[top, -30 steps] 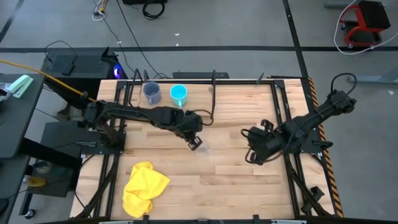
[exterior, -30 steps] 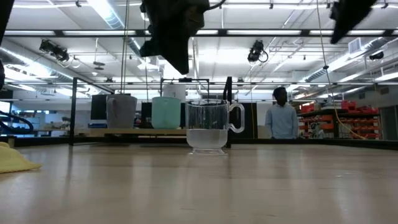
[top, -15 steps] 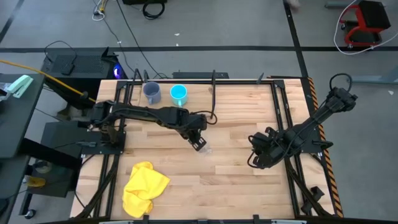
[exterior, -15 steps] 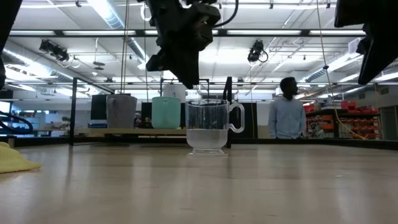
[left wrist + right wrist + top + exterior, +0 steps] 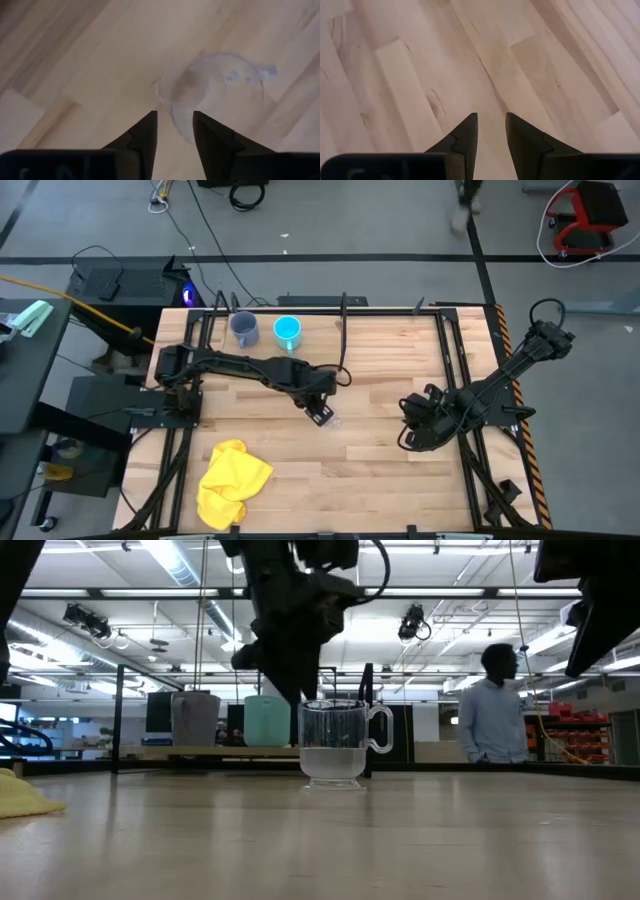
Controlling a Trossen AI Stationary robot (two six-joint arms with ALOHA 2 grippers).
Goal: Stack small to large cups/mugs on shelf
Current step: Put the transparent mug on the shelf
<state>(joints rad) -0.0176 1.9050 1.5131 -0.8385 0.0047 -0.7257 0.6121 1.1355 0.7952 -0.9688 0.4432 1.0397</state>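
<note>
Left gripper (image 5: 320, 416) hovering mid-frame just above the clear cup (image 5: 336, 743), fingers slightly parted around its rim, right gripper (image 5: 405, 432) waiting centre-right, fingers narrowly apart, holding nothing.

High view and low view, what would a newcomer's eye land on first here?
Probably the left gripper hanging open just above the clear cup at mid-table. Next, the yellow cloth at the near left edge, and the grey-blue mug and cyan mug side by side on the shelf at the back.

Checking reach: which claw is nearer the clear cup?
Left. The left claw hovers right above the clear cup; the right claw hangs far off.
</note>
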